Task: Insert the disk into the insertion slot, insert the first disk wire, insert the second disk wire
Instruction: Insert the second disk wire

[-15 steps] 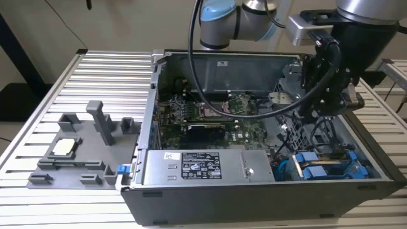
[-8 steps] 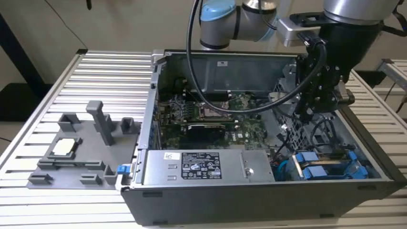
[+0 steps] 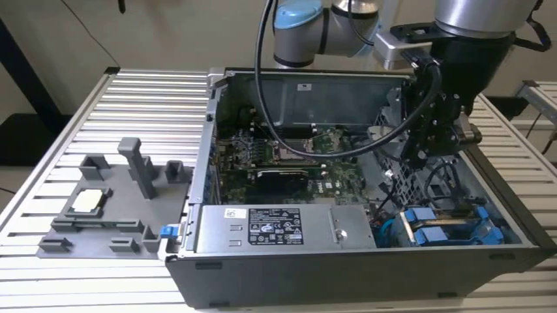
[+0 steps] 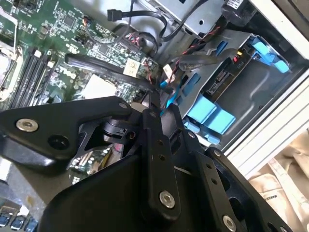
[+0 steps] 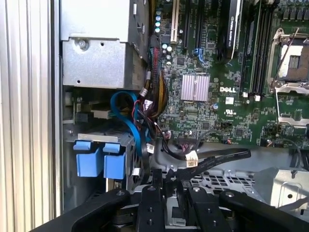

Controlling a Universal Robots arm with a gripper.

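Observation:
My gripper (image 3: 426,153) hangs inside the open computer case (image 3: 202,195), over the perforated grey cage (image 5: 227,181) and a little behind the drive bay. The disk (image 3: 432,235) lies in the insertion slot (image 3: 474,215) at the case's near corner on the exterior view's right, its blue frame tabs (image 5: 100,160) facing the motherboard. A blue flat wire (image 5: 123,113) loops from the bay toward the gripper (image 5: 168,178). A black wire with a white tag (image 5: 192,158) runs just past it. In the second wrist view the gripper (image 4: 153,99) reaches toward the blue tabs (image 4: 208,115).
The green motherboard (image 3: 287,163) fills the case's middle, and the silver power supply (image 3: 278,228) lies along its near wall. Black arm cables (image 3: 270,98) drape into the case. A grey fixture (image 3: 104,202) with pegs stands on the slatted table (image 3: 130,104) at the exterior view's left.

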